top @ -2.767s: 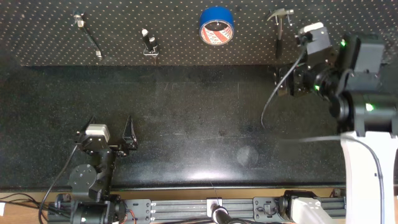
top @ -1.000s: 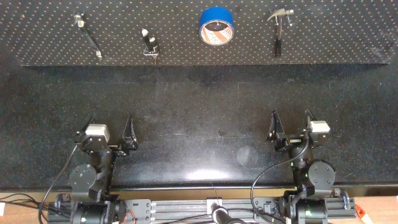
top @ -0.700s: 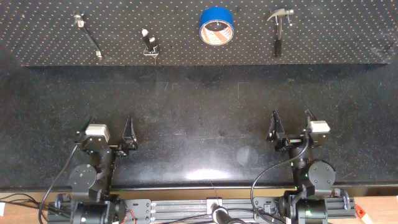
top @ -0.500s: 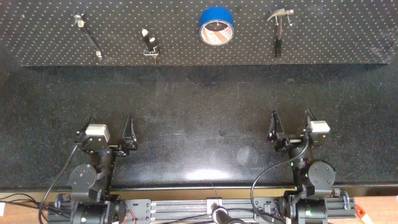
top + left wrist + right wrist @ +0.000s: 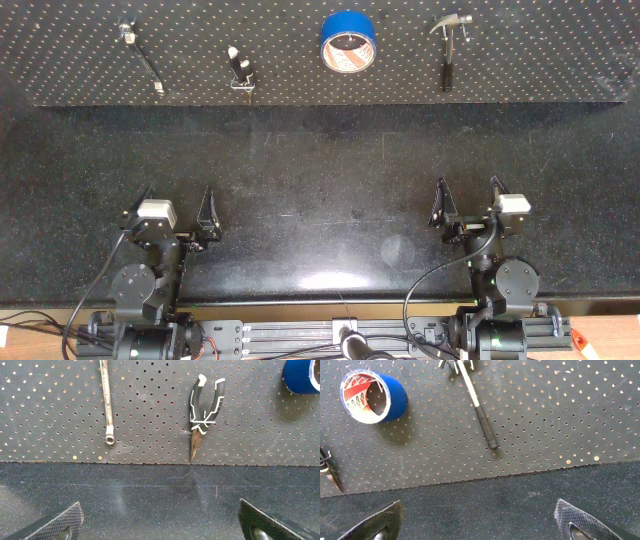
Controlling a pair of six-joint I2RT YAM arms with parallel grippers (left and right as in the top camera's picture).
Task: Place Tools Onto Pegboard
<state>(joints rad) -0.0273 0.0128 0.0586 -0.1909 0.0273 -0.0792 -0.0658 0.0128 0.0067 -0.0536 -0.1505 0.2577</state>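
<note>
The pegboard (image 5: 560, 50) runs along the far edge of the black desk (image 5: 320, 160), and all four tools hang on it, none on the desk.

Farthest left is the wrench (image 5: 143, 58). It hangs by its upper end with the ring end at the bottom. In the top view it slants slightly; in the left wrist view it looks nearly upright.

Well apart to its right are the pliers (image 5: 241, 68), with black handles edged in white. They hang handles up and nose down. The nose tip comes close to the pegboard's lower edge, just above the desk.

Next is the blue tape roll (image 5: 348, 43), which sits high on the board with its open core facing out. The right wrist view shows a peg passing through that core.

To its right is the hammer (image 5: 448, 50), hanging with its metal head at the top and its dark handle pointing straight down.

Near the desk's front edge, the left arm (image 5: 150, 260) stands at the left, folded back low over its base. The left jaws are spread wide and hold nothing. Their two fingers (image 5: 55, 522) point toward the pegboard, facing the wrench and pliers.

The right arm (image 5: 495, 265) stands at the right in the same folded pose. The right jaws are also parted and empty, facing the tape roll and hammer.
</note>
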